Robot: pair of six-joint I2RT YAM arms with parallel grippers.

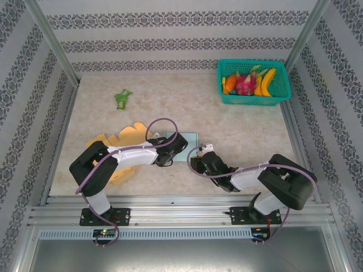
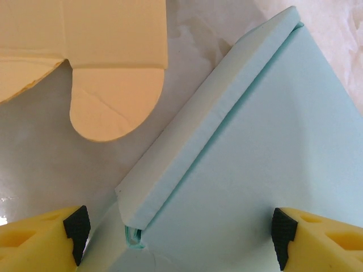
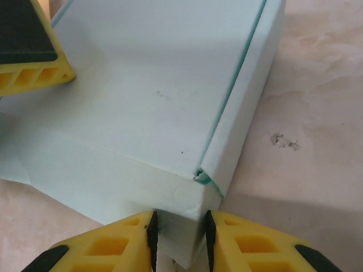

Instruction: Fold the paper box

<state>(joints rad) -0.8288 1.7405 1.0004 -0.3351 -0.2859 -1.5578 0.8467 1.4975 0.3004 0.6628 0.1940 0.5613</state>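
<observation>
The pale mint-green paper box (image 1: 190, 140) lies on the marble-pattern table (image 1: 238, 127), front centre, between my two arms. My arms cover most of it from above, so I cannot tell its long axis; the exposed edges sit roughly square to the table edges.

- Left wrist view: the box (image 2: 255, 170) shows a flat face and one folded-up side wall running diagonally from lower left to upper right.
- Right wrist view: the box (image 3: 153, 102) has a raised wall along its right edge, ending at the near corner.

My left claw (image 2: 178, 232) stands wide apart over a box corner and grips nothing. My right claw (image 3: 178, 238) is nearly closed, with the near corner of the box pinched between its fingertips. One of my left claw's fingers (image 3: 28, 51) rests over the far part of the same face.

A flat yellow die-cut cardboard sheet (image 1: 127, 136) lies just left of the box, partly under my left arm. Its rounded tab (image 2: 113, 102) is near the box wall, with bare table between them. A small green crumpled object (image 1: 122, 98) lies well apart, far left.

A teal plastic mesh basket (image 1: 252, 102) stands in the far right corner, well clear of the box. It holds a yellow banana (image 1: 266, 82), a pink dragon fruit (image 1: 245, 85) and an orange piece (image 1: 228, 85).
</observation>
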